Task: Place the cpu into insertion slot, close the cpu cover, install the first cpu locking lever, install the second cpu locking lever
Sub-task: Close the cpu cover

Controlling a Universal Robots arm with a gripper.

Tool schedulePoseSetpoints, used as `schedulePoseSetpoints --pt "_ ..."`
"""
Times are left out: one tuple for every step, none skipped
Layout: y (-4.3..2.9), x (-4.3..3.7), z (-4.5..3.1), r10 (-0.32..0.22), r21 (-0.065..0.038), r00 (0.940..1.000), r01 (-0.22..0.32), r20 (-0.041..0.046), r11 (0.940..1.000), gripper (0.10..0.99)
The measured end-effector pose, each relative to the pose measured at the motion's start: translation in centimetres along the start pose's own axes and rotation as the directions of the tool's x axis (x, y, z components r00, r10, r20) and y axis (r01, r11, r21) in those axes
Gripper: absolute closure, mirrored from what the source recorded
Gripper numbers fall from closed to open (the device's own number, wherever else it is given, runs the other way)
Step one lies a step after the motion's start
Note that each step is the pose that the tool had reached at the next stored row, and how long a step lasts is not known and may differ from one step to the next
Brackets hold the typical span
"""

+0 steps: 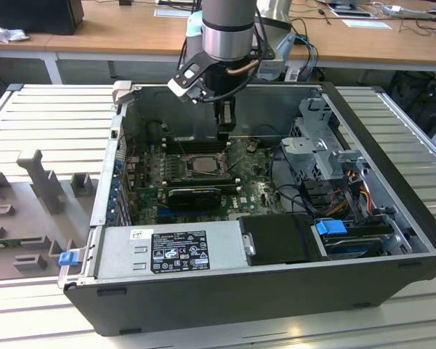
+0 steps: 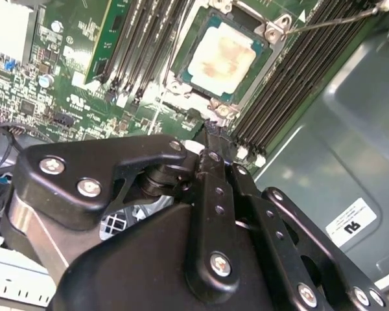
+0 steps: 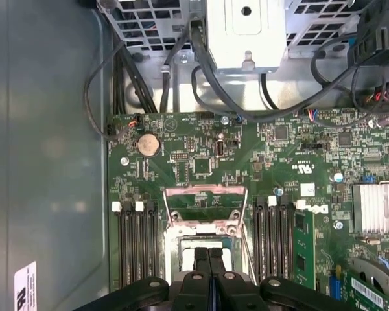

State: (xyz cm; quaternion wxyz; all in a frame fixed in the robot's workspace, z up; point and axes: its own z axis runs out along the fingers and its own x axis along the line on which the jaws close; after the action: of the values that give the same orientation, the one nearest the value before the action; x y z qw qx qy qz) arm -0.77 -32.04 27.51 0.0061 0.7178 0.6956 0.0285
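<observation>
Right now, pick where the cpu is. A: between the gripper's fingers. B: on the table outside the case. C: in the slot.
C: in the second wrist view the cpu lies flat inside the slot, and the gripper is shut with nothing in it.

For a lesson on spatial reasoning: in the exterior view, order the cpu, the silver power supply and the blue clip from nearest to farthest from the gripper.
1. cpu, close beside the gripper.
2. silver power supply, along the case front wall.
3. blue clip, at the case's corner, exterior view's left.
</observation>
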Motion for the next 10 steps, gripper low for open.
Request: schedulePoseSetpoints --pt "0.05 0.0 0.0 0.0 0.0 1.0 0.0 0.0 1.0 0.98" --pt "0.09 0.0 0.01 0.0 0.0 1.0 0.0 0.0 1.0 0.98" --pt "0.16 0.0 0.01 0.0 0.0 1.0 0.0 0.0 1.0 0.98" --pt "0.2 0.01 0.01 0.0 0.0 1.0 0.0 0.0001 1.0 0.98" --pt "0.31 0.01 0.02 0.0 0.0 1.0 0.0 -0.0001 1.0 0.98" --pt "0.45 0.01 0.03 0.0 0.0 1.0 0.0 0.0 1.0 0.98" --pt "0.56 0.02 0.04 0.0 0.0 1.0 0.0 0.0 1.0 0.98" --pt "0.62 0.02 0.04 0.0 0.0 1.0 0.0 0.0 1.0 0.98" --pt "0.68 0.02 0.04 0.0 0.0 1.0 0.0 0.0 1.0 0.98" --pt "0.73 0.02 0.05 0.0 0.0 1.0 0.0 0.0 1.0 0.98"
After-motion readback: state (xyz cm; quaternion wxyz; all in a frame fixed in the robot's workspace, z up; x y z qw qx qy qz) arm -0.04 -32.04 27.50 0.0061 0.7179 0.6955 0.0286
